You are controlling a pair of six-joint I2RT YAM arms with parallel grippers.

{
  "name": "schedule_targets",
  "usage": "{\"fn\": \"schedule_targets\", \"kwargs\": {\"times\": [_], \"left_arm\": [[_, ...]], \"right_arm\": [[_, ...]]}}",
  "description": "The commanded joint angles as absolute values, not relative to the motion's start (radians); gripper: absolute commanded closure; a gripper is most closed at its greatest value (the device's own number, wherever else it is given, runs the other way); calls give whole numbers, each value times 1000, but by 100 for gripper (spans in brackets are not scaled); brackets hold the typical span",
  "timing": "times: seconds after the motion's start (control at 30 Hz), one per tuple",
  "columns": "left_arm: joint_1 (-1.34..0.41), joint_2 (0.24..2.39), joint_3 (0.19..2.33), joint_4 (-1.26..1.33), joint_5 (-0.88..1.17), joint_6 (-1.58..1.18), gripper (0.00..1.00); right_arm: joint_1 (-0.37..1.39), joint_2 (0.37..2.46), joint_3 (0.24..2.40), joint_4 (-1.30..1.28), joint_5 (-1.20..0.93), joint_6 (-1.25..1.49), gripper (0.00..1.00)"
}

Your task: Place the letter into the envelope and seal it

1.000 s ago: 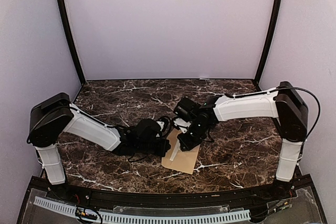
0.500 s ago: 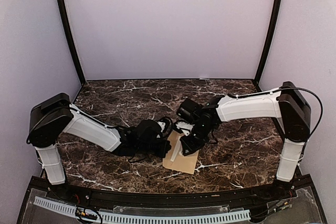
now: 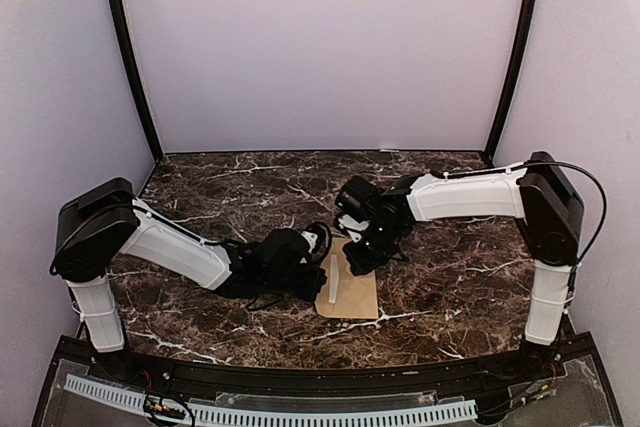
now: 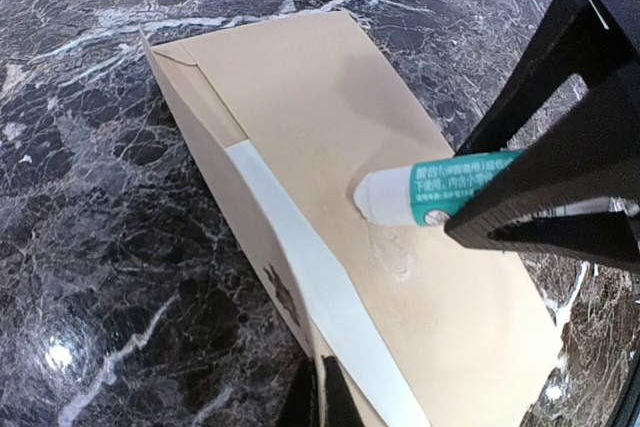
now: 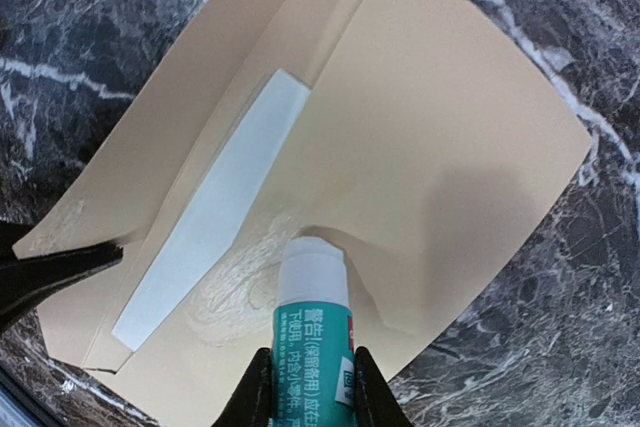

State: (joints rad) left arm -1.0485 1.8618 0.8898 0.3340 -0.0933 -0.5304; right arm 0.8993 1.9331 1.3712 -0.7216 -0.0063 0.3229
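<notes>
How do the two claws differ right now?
The right claw grips a green glue stick, tip pressed on the envelope; the left claw pinches the envelope's raised flap. The right claw is over the envelope, the left claw beside its left edge. Only the left claw is shut.

Matt kraft-paper envelope (image 5: 460,147), smooth plastic glue stick (image 5: 312,342), glossy marble-look table (image 4: 100,247).

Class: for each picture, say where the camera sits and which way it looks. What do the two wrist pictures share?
Top: above and behind the robot, looking down at the table; left arm and right arm show.
Left wrist: low beside the envelope, facing across it; left fingers at bottom.
Right wrist: above the envelope, looking down; right fingers grip the glue stick.
Shared: envelope, glue stick.
</notes>
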Motion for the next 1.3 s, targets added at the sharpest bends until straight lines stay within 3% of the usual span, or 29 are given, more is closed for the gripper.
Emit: {"fn": "schedule_targets", "kwargs": {"times": [0.0,0.2,0.7,0.87,1.27], "left_arm": [[-1069,1844,906,289,-67,-503,100],[-1069,1858,917,292,-56,-500,100],[-1069,1868,930,262,-123,-503,100],[-1069,1868,935,262,-116,-489,100],[-1069,1871,935,268,-59,-448,100]], "right_arm": [[873,2003,1355,-659,146,319,100],[878,1959,1323,-584,44,297,100],[1019,1804,1163,-751,-75,415,100],[1029,1751,1107,-655,-174,442,100],[922,1815,1122,-604,17,437,100]]}}
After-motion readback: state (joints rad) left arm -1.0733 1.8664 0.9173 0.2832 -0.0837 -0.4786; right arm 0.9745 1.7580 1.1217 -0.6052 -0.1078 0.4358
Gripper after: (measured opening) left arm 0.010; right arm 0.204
